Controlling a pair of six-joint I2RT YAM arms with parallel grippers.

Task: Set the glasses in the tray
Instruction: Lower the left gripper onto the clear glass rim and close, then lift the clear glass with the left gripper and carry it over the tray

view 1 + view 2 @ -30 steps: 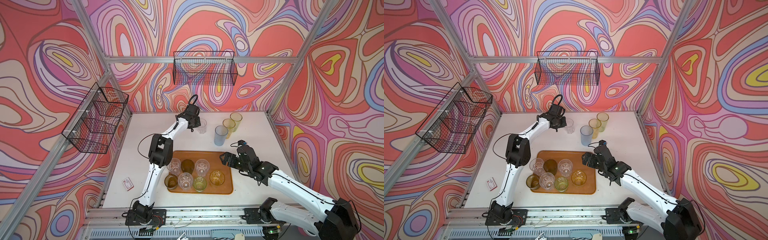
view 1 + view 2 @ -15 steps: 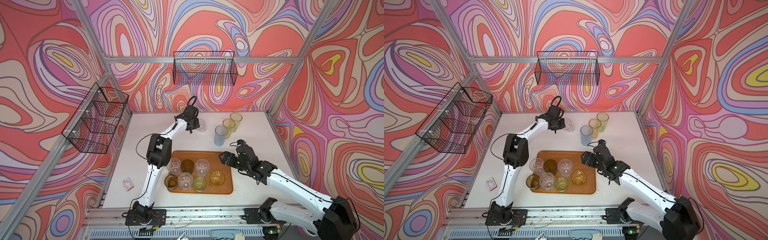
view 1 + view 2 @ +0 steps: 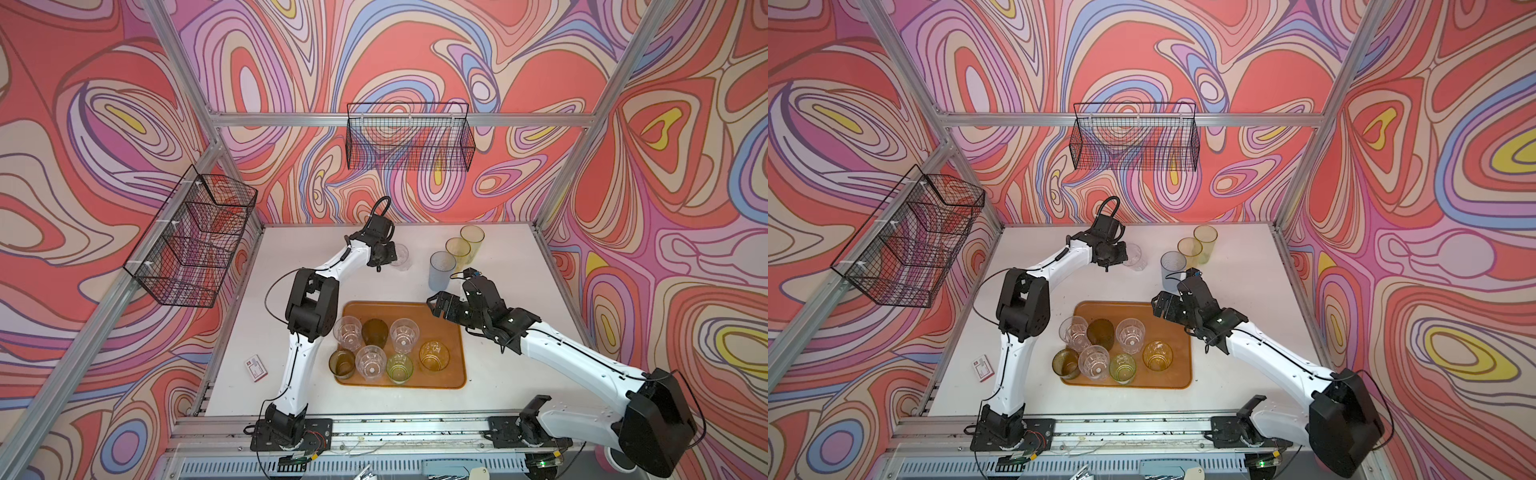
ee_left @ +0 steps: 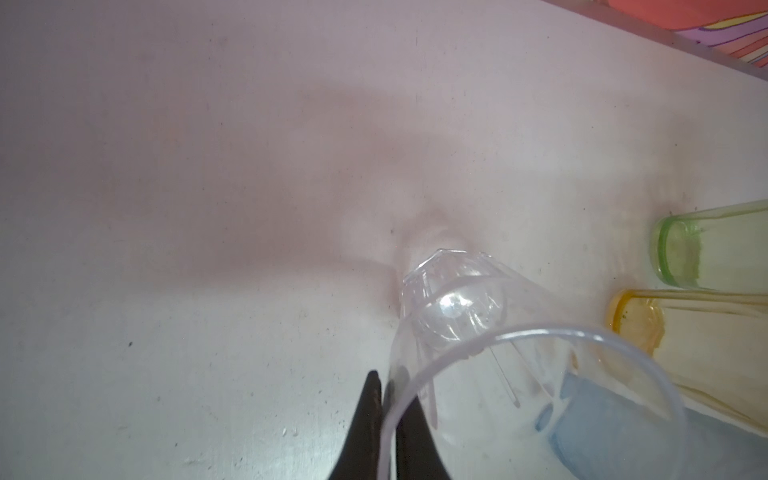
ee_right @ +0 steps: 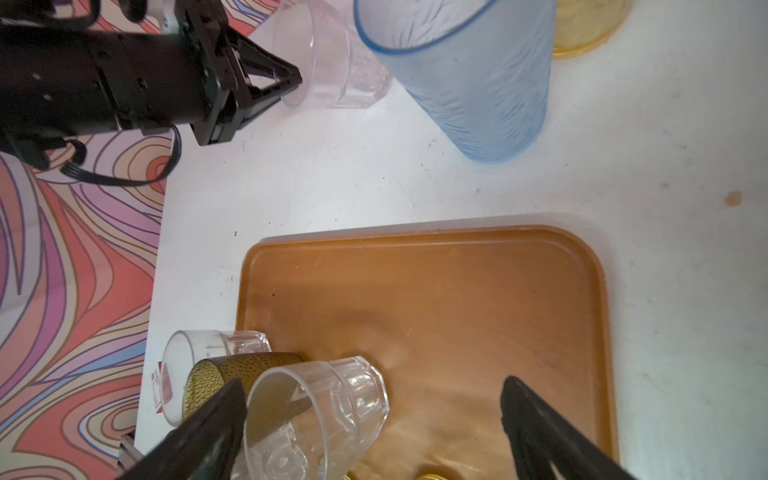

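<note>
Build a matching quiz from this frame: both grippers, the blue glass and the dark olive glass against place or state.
1 left gripper
2 right gripper
3 blue glass
4 dark olive glass

a standing on the tray
b jaws open, over the tray
c standing on the table, beyond the tray
d jaws shut on the clear glass at its rim

Pairs: 1-d, 2-b, 3-c, 4-a

left pincer (image 4: pixel 385 384) closed fully on clear glass (image 4: pixel 457 307) rim, right pincer (image 3: pixel 441 306) shifted slightly over tray (image 3: pixel 415 304)
</note>
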